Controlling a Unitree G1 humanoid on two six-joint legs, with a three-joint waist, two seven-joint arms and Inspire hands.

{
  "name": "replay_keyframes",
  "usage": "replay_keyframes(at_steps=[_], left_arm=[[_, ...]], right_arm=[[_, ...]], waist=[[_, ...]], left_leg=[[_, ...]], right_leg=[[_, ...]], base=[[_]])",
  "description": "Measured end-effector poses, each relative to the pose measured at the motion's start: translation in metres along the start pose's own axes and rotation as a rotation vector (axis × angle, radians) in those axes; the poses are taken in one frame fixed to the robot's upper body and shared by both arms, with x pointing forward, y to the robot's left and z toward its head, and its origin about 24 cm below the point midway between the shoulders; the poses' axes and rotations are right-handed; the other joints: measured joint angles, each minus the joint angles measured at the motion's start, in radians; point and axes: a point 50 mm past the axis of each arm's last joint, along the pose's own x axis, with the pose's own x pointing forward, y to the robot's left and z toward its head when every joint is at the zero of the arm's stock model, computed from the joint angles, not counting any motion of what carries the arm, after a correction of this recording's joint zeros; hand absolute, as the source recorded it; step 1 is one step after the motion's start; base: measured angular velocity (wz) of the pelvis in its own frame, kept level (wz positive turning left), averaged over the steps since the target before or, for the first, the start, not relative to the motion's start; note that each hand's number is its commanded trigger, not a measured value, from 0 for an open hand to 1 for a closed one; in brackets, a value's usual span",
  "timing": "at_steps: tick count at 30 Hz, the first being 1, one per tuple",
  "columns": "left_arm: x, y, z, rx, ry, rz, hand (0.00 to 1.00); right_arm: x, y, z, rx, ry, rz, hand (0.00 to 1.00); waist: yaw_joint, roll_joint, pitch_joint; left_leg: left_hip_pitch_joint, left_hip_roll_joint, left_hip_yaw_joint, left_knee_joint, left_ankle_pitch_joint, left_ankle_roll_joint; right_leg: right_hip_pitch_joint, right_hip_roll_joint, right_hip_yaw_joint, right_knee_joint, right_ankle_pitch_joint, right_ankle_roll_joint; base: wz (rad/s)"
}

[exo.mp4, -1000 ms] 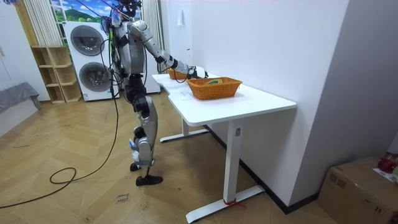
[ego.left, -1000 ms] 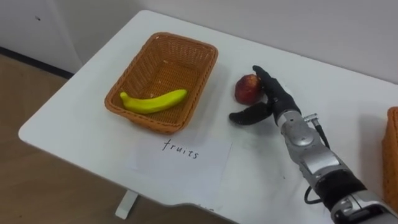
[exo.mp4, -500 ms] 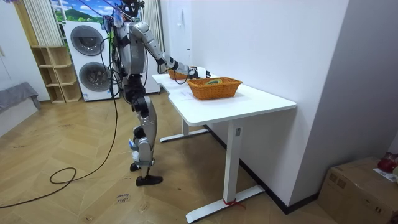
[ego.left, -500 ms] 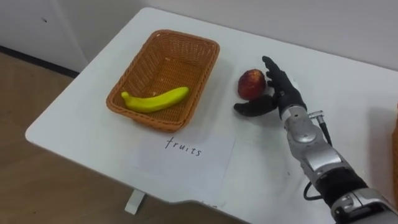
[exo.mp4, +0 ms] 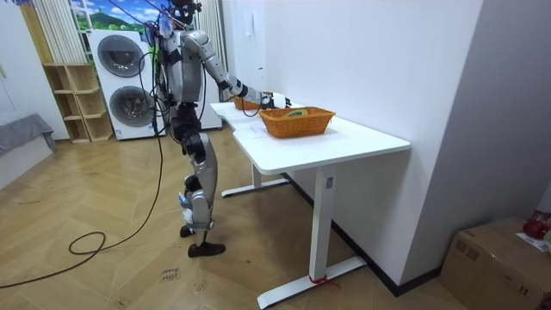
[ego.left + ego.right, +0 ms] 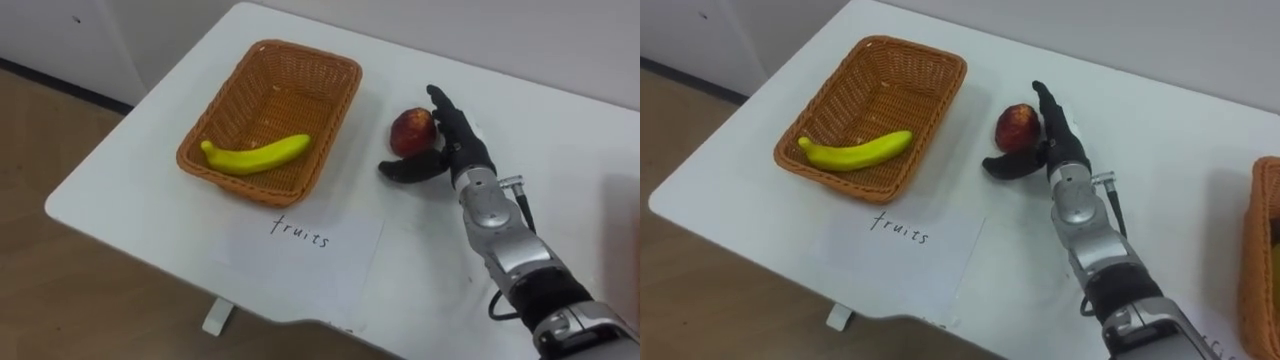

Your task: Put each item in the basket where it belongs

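Observation:
A red round fruit (image 6: 410,130) lies on the white table (image 6: 150,190), just right of a woven fruit basket (image 6: 235,100) that holds a yellow banana (image 6: 255,155). My right hand (image 6: 458,148) is open at the fruit's right side. Its straight fingers run along the fruit and its thumb reaches out in front of it, on the near side. In the right eye view the same hand (image 6: 1058,135) stands against the fruit (image 6: 1018,124). In the room view I stand at the table's long side with my right arm stretched over it towards the basket (image 5: 297,120).
A paper sheet (image 6: 300,245) with a handwritten word lies in front of the fruit basket, near the table's front edge. A second woven basket (image 6: 1262,250) stands at the far right. Bare tabletop lies behind the fruit.
The whole picture has shifted a little, so the camera moved. My right hand stays open beside the fruit, with the fingers a bit straighter along its side.

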Motion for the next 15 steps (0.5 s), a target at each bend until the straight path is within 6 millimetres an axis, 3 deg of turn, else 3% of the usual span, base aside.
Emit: replay_keyframes(at_steps=[4,9,15], left_arm=[[0.0001,0.0003,0.0006,-0.001,-0.005,0.004,0.00],[0.0005,0.0017,0.0008,-0.002,-0.014,0.008,0.00],[0.0004,0.0015,0.0003,-0.002,-0.011,0.005,0.00]], right_arm=[[0.0008,0.0008,0.0025,-0.003,-0.010,0.003,0.00],[0.0029,-0.0001,0.0032,-0.014,-0.007,0.001,0.00],[0.0030,-0.0040,0.0013,-0.043,-0.001,0.007,0.00]], waist=[[0.003,-0.005,0.0001],[0.013,-0.019,0.0076],[0.022,-0.025,0.0069]], left_leg=[[-0.006,0.000,0.004,0.002,0.000,0.000],[-0.008,0.000,0.005,0.002,0.001,0.000],[-0.012,0.000,0.000,0.002,0.001,0.000]], right_leg=[[-0.010,0.000,0.002,0.000,0.000,0.000],[-0.010,-0.001,-0.001,0.000,0.000,0.000],[-0.010,-0.002,-0.014,0.000,0.001,0.000]], base=[[0.00],[0.00],[0.02]])
